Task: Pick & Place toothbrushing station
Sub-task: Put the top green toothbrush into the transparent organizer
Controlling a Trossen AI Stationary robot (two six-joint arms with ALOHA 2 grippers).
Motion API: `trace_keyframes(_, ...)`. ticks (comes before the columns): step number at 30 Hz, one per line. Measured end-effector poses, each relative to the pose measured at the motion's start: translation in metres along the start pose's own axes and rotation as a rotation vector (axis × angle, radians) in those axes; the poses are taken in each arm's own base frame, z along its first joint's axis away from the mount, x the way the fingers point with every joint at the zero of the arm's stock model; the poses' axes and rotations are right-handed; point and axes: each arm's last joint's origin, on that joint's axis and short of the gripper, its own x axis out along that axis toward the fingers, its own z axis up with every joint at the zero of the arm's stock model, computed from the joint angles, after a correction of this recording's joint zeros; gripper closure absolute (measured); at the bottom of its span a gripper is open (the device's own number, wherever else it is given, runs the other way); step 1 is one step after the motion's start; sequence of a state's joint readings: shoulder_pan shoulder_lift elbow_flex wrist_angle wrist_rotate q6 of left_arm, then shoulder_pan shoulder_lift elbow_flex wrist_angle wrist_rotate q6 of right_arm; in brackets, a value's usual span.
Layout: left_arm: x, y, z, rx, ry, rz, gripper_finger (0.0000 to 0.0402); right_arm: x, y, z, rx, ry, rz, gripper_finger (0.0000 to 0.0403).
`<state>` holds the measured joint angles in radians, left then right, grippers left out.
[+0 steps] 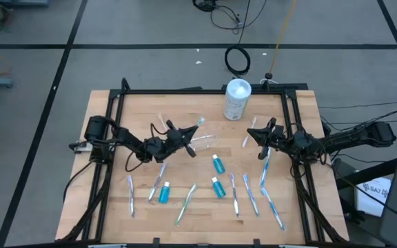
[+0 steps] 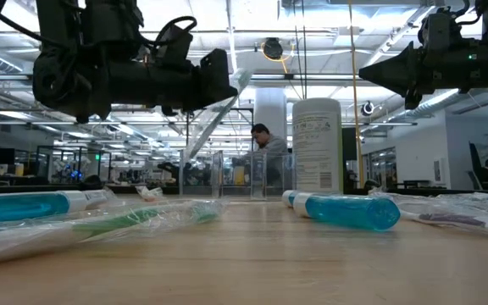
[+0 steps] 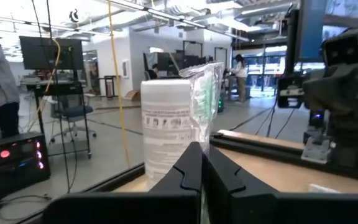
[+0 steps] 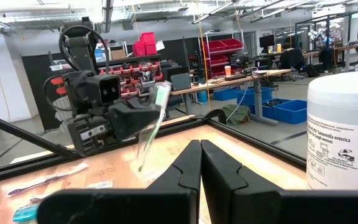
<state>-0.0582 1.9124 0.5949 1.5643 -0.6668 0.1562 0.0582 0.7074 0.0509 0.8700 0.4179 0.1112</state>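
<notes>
Wrapped toothbrush (image 1: 197, 125) pinched in left pincer (image 1: 182, 138) — raised, beside canister (image 1: 236, 98)

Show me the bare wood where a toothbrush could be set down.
Free: the far left corner, between the frame and the left gripper, and the near left corner. Crowded: the near middle and right, strewn with wrapped toothbrushes and blue tubes; the white canister stands at the far edge.

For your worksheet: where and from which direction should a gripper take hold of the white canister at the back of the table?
Grip the white canister around its straight cylindrical wall, coming in level from the table's open middle. It stands upright, and its lid looks too broad to pinch from above.
</notes>
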Motion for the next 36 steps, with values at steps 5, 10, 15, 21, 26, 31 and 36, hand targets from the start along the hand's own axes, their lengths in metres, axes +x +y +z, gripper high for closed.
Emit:
trace_keyframes(5, 0.0, 0.001, -0.002, 0.027, 0.019, 0.024, 0.0401, 0.0, 0.0, 0.0, 0.0, 0.0, 0.0, 0.0399)
trace_keyframes(10, 0.0, 0.001, -0.001, 0.075, 0.014, 0.024, 0.0401, 0.0, 0.0, 0.0, 0.0, -0.001, 0.0, 0.0399)
trace_keyframes(15, -0.001, 0.001, -0.014, 0.084, 0.133, 0.066, 0.0401, 0.0, 0.0, 0.0, 0.0, 0.0, 0.001, 0.0399)
trace_keyframes(21, -0.003, 0.002, -0.02, 0.047, 0.178, 0.144, 0.0401, 0.0, 0.0, 0.0, 0.0, 0.0, 0.0, 0.0399)
trace_keyframes(26, -0.003, 0.002, -0.02, 0.053, 0.182, 0.151, 0.0392, 0.0, 0.0, 0.0, 0.0, 0.0, 0.0, 0.0399)
trace_keyframes(31, -0.005, 0.001, -0.025, 0.065, 0.221, 0.168, 0.0367, 0.0, 0.0, 0.0, 0.0, 0.0, 0.0, 0.0399)
trace_keyframes(36, -0.011, -0.003, -0.028, 0.117, 0.259, 0.206, 0.0334, 0.0, 0.0, 0.0, 0.0, 0.0, 0.001, 0.0399)
